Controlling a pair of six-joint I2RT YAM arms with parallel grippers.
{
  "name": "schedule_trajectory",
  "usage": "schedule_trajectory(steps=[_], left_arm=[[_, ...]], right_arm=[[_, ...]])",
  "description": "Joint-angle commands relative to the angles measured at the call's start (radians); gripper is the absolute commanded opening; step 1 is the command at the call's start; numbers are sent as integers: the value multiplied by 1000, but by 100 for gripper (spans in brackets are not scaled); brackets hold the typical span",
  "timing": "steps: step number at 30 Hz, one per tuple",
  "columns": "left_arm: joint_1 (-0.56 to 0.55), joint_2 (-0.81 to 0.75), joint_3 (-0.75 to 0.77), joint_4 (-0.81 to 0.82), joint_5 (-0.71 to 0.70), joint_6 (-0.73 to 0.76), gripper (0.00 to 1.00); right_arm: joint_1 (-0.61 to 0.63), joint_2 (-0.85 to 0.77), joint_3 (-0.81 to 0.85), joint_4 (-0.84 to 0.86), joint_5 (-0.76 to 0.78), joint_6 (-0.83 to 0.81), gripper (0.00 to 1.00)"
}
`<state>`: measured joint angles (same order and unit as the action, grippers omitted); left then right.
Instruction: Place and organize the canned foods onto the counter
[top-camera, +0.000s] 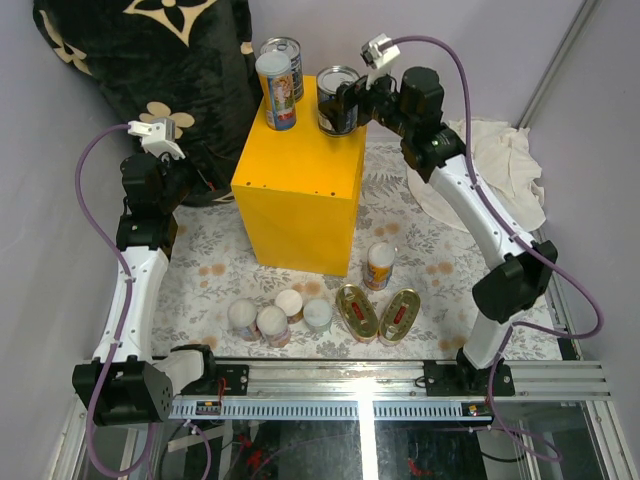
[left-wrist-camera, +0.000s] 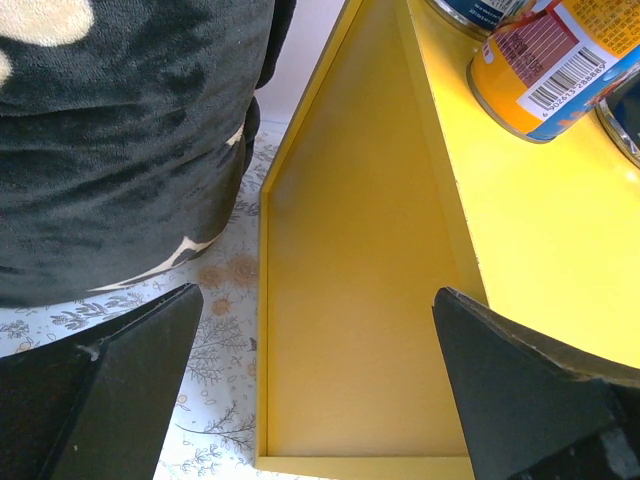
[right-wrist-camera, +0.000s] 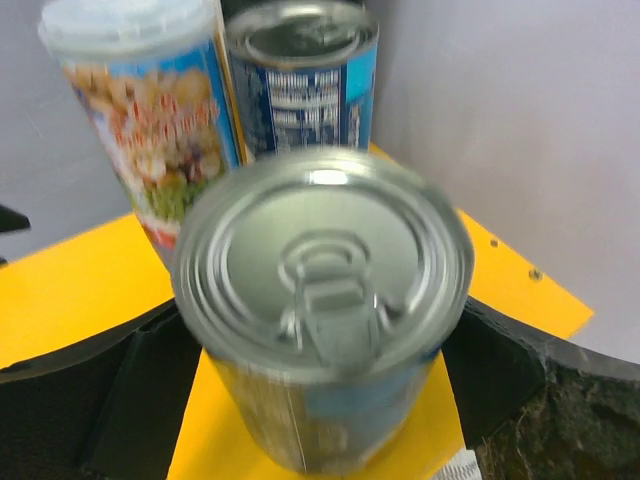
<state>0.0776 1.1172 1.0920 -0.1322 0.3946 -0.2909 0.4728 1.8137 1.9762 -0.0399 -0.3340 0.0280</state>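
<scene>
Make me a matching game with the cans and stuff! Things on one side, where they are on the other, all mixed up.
1. silver-topped can
2. oval gold tins
3. white cloth
4. left gripper

A. on the floral mat, near the arm bases
B. open, beside the yellow cabinet
C. crumpled at the far right
D. atop the cabinet, flanked by the right gripper

Pairs: 1-D, 2-A, 3-C, 4-B.
</scene>
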Motion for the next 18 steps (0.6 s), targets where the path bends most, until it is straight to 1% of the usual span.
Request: schedule_trajectory(steps=[1, 3, 8, 12, 15, 18], left_arm=[[-13, 18, 9, -35, 20, 25, 100], [-9, 24, 13, -36, 28, 21, 100], [-7, 25, 12, -37, 32, 20, 100], [-6, 25, 12, -37, 30, 19, 100], [-4, 20, 11, -37, 30, 21, 100], [-4, 13, 10, -39, 24, 24, 100]], right_arm=[[11, -175, -196, 228, 13, 31, 100], [10, -213, -258, 263, 18, 32, 100], [10, -258, -336, 280, 35, 23, 99], [11, -267, -397, 364, 41, 39, 88], [10, -225, -356, 355, 67, 51, 78], [11, -170, -308, 335, 85, 48, 72]])
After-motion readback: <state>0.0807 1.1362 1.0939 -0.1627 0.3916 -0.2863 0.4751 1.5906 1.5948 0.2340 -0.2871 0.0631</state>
